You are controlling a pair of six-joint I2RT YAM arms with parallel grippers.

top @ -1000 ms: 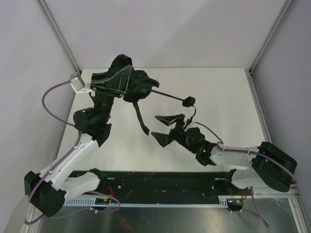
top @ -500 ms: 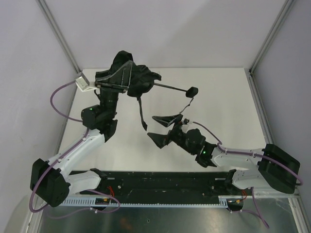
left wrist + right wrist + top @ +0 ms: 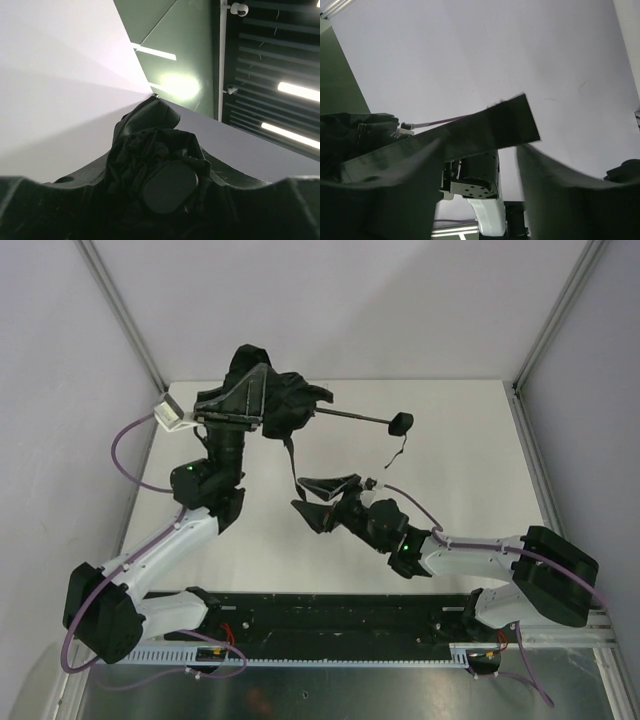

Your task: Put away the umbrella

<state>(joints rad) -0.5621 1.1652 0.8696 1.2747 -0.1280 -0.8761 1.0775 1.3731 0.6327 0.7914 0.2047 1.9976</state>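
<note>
The black umbrella (image 3: 288, 400) is held above the table's far left, its fabric bunched up. Its thin shaft (image 3: 355, 418) runs right to the small handle (image 3: 400, 423), and a black strap (image 3: 291, 468) hangs down from the fabric. My left gripper (image 3: 240, 408) is shut on the bunched fabric, which fills the left wrist view (image 3: 150, 150) around an oval black cap (image 3: 167, 187). My right gripper (image 3: 318, 500) is open around the strap's lower end. In the right wrist view the strap (image 3: 485, 127) crosses in front of the open right gripper (image 3: 479, 146).
The white table (image 3: 460, 460) is walled by pale panels with metal corner posts (image 3: 555, 320). A small white box (image 3: 170, 416) on a purple cable hangs by the left arm. A black rail (image 3: 330, 615) runs along the near edge.
My left arm has turned the umbrella slightly. My right gripper has moved left and farther in, toward the hanging strap, still open.
</note>
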